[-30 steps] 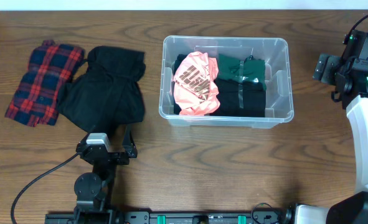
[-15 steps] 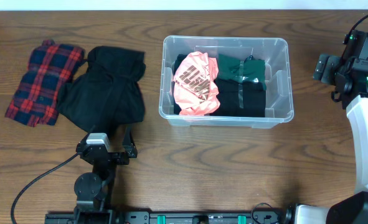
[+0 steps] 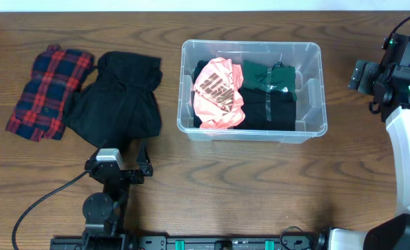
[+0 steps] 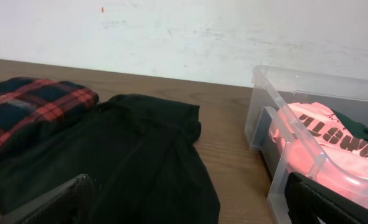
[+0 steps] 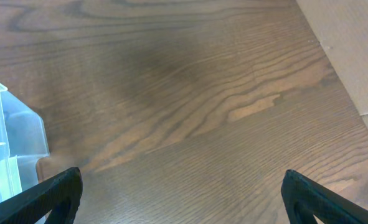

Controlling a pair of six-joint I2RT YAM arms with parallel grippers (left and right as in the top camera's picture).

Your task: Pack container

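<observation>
My left gripper (image 4: 193, 202) and right gripper (image 5: 180, 193) gape wide, empty; overhead alone shows the whole container (image 3: 252, 44) (right wrist catches just a corner of it).

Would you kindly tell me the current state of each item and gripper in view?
container: lidless, partly packed.
pink garment: crumpled, inside the container.
green garment: folded, inside the container.
black garment: loosely heaped on the table, unpacked.
plaid garment: folded on the table, unpacked.
left gripper: open, empty.
right gripper: open, empty.
</observation>
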